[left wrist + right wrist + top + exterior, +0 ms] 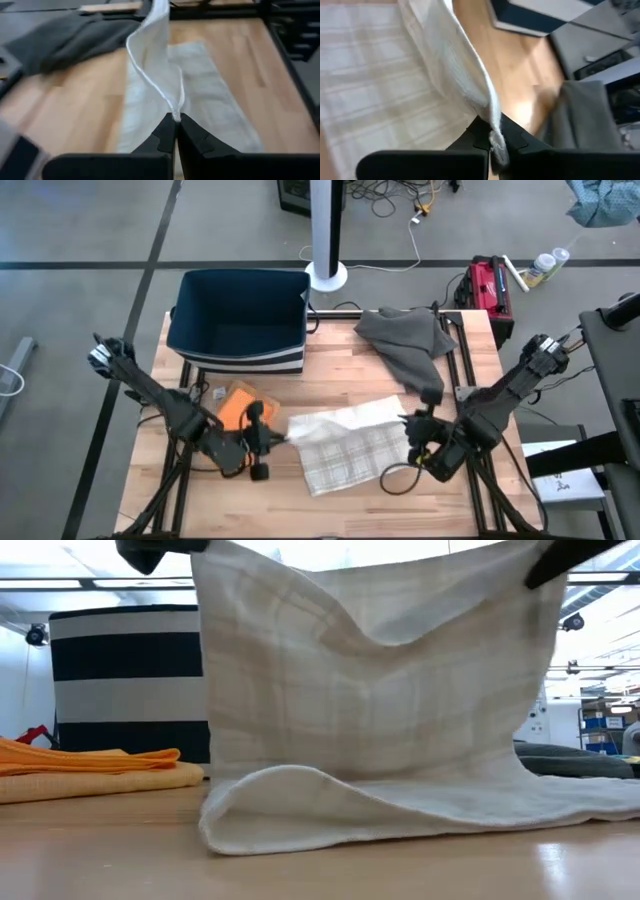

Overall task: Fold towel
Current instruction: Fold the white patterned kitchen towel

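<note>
The pale checked towel point(345, 442) lies near the front of the wooden table point(340, 365), its two far corners lifted. The left gripper point(175, 120) is clamped on one corner and the right gripper point(492, 134) is clamped on the other. An orange cloth point(235, 404) lies beside the left gripper, with a grey cloth point(408, 340) and a striped bin point(240, 320) farther back.

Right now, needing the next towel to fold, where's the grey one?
High view: the grey towel lies crumpled at the table's far right, beside the navy bin.
</note>
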Controlling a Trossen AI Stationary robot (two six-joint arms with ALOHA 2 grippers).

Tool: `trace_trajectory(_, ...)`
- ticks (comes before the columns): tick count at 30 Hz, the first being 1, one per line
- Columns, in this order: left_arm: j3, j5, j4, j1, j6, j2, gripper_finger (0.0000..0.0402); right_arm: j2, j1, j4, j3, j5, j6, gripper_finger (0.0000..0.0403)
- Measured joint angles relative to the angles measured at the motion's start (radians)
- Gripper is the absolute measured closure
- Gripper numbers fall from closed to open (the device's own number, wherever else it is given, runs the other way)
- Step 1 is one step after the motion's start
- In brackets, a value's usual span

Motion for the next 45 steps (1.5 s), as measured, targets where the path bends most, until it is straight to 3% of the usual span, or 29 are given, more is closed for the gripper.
trace_trajectory(9, 0.0, 0.06, 0.246, -0.029, 0.037, 0.213, 0.0401, 0.063, 0.141, 0.003, -0.048, -0.06, 0.198, 0.0401)
trace_trajectory(22, 0.0, 0.12, 0.325, -0.062, 0.035, 0.242, 0.0401, 0.108, 0.303, 0.012, -0.049, -0.105, 0.42, 0.0401)
trace_trajectory(34, 0.0, 0.267, 0.507, -0.06, 0.058, 0.424, 0.0401, 0.288, 0.324, 0.042, -0.05, -0.189, 0.425, 0.04)
trace_trajectory(39, 0.0, 0.281, 0.566, -0.059, 0.039, 0.475, 0.0401, 0.339, 0.327, 0.045, -0.05, -0.273, 0.426, 0.04)
trace_trajectory(45, 0.0, 0.288, 0.585, -0.054, 0.044, 0.501, 0.0399, 0.354, 0.326, 0.071, -0.05, -0.284, 0.426, 0.04)
